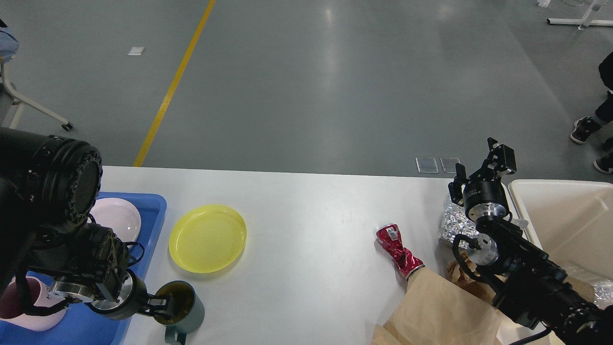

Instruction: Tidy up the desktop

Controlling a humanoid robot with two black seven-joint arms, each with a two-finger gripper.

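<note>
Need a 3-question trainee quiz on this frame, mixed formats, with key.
1. True or false: the round yellow plastic plate lies inside the blue plastic tray.
2. Which pincer is at the rim of the dark green metal mug? A) left B) right
3. Fill in: the crushed red drink can lies on the white ____.

Key: 1 false, it lies on the desktop beside the tray; 2 A, the left pincer; 3 desktop.
</note>
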